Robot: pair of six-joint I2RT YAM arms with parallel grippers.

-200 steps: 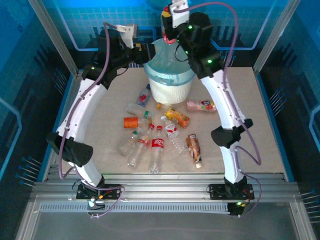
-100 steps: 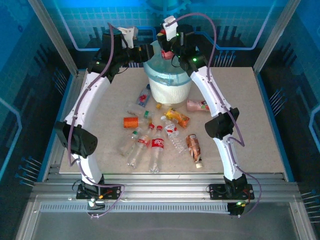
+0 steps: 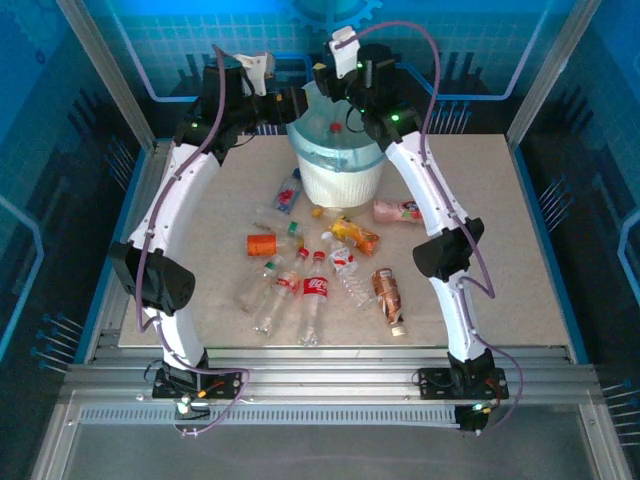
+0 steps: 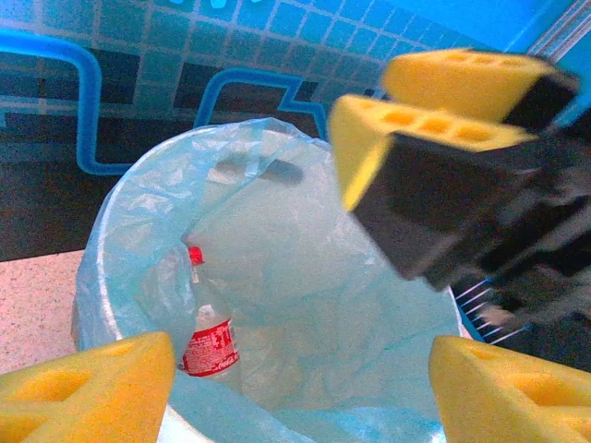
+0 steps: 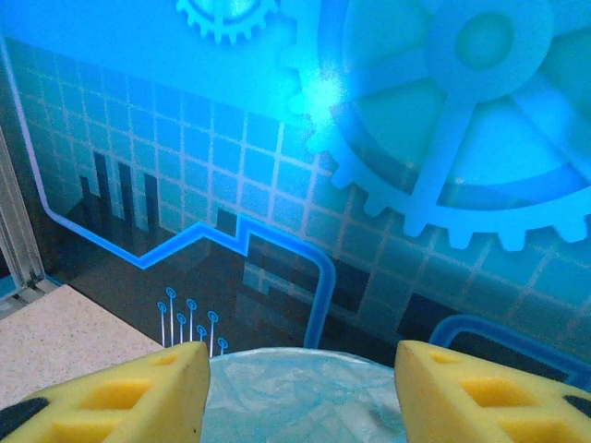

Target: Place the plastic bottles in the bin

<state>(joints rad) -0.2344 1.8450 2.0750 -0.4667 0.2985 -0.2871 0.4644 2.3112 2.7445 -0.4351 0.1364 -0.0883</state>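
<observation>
Left gripper (image 4: 300,397) and right gripper (image 5: 300,369) hang released, empty at the bin (image 3: 340,180); plastic bottles (image 3: 316,292) look light, slick, crushable, probably best pinched mid-body across the label.

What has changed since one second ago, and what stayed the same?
The right end effector opened and let go of the clear plastic bottle with a red label, which now rests inside the round white bin with a blue liner. The right arm swung leftward. The left arm shifted slightly; the left end effector is open beside the rim. The plastic bottles on the table stayed in place.
</observation>
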